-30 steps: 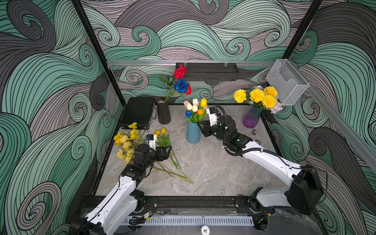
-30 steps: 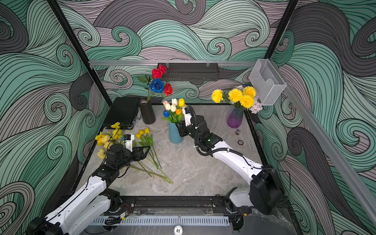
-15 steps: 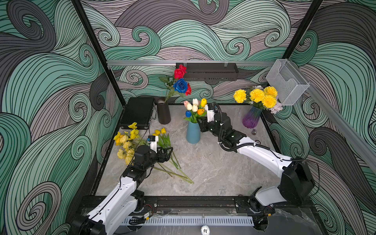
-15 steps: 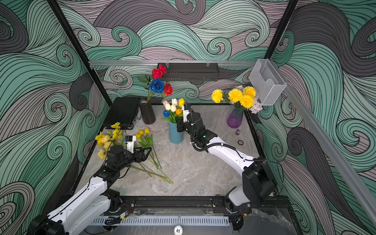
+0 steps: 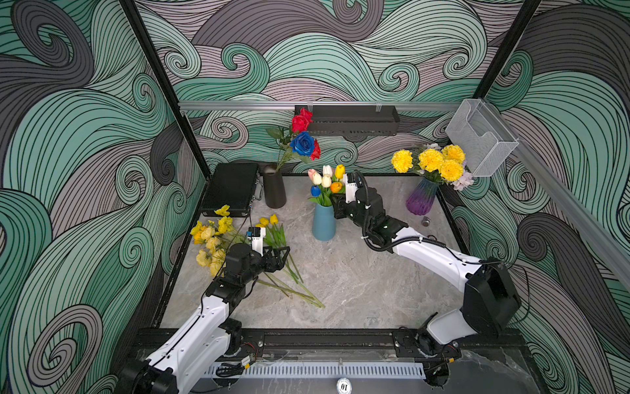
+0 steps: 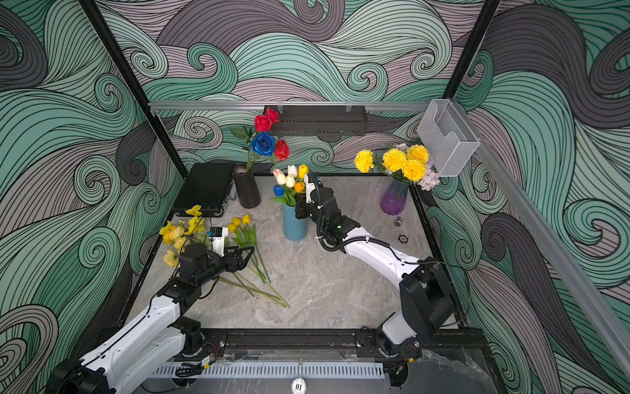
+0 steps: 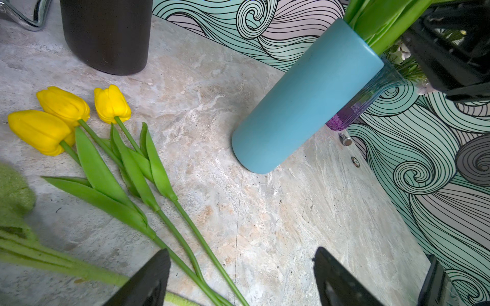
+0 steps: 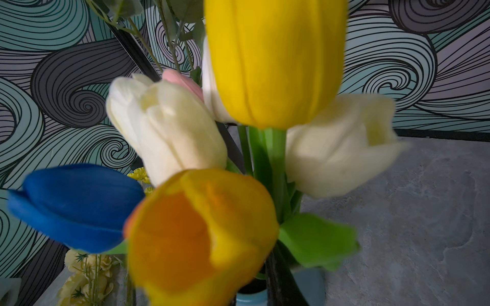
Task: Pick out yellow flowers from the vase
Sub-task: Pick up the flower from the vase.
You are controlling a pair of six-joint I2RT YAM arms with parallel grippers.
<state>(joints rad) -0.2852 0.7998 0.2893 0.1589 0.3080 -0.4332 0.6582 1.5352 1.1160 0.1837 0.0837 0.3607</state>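
**A:** What's on the left?

**B:** A heap of yellow flowers (image 5: 211, 238) lies on the desk (image 5: 358, 283), with three yellow tulips (image 7: 63, 106) beside it. The left gripper (image 5: 282, 258) hovers over their stems, jaws wide, holding nothing.

**A:** And the middle?

**B:** One tall yellow tulip (image 5: 340, 171) stands in the blue vase (image 5: 323, 223) among white, blue and orange ones. The right gripper (image 5: 338, 207) is in at the stems just above the rim. Leaves hide its jaws, so I cannot tell whether it grips.

**A:** The risk?

**B:** The stems are packed tight. Catch a neighbour's stem or leaf and the wrong bloom comes out too. A sideways pull could tip the vase.

**A:** Far right?

**B:** Yellow pompoms (image 5: 431, 160) sit in the purple vase (image 5: 421, 201), with neither gripper near.
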